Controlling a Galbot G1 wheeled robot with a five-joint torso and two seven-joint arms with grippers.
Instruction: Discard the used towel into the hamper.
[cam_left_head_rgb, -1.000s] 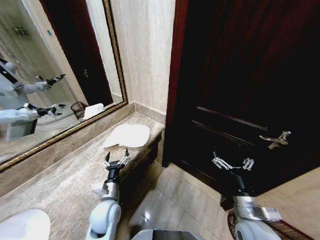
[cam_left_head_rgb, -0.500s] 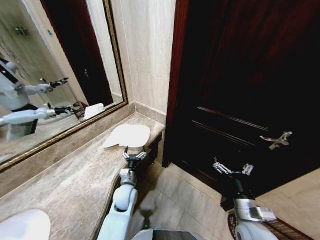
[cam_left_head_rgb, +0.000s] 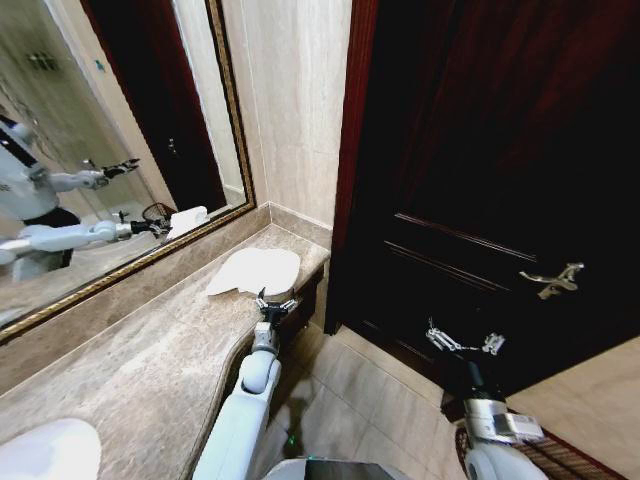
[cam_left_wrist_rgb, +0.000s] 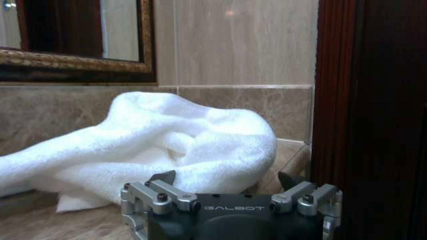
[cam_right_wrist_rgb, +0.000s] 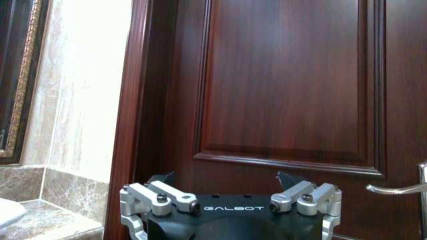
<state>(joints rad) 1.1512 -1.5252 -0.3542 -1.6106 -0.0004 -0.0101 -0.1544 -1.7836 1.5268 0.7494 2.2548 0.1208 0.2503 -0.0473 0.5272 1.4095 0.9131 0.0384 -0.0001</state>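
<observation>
The towel (cam_left_head_rgb: 255, 271) lies crumpled white on the far end of the marble counter (cam_left_head_rgb: 140, 350), in the corner below the mirror (cam_left_head_rgb: 100, 150) and just left of the dark wooden door (cam_left_head_rgb: 480, 180). In the left wrist view the towel (cam_left_wrist_rgb: 167, 145) sits just ahead of the fingers, not yet touched.

What changed: over the last second your left gripper (cam_left_head_rgb: 274, 303) has run forward along the counter edge, from well short of the towel to just at its near edge. Its jaws are spread wide and hold nothing. So you're in the reach, with the grasp not yet made; my guess is a little more advance is needed before closing.

Your right gripper (cam_left_head_rgb: 464, 342) hangs low on the right in front of the door, near the door handle (cam_left_head_rgb: 553, 278), open and empty, and has barely shifted. It looks idle.

The hamper on the floor isn't something I can place from here; a dark basket (cam_left_head_rgb: 155, 213) appears as a reflection in the mirror, which may be it.
</observation>
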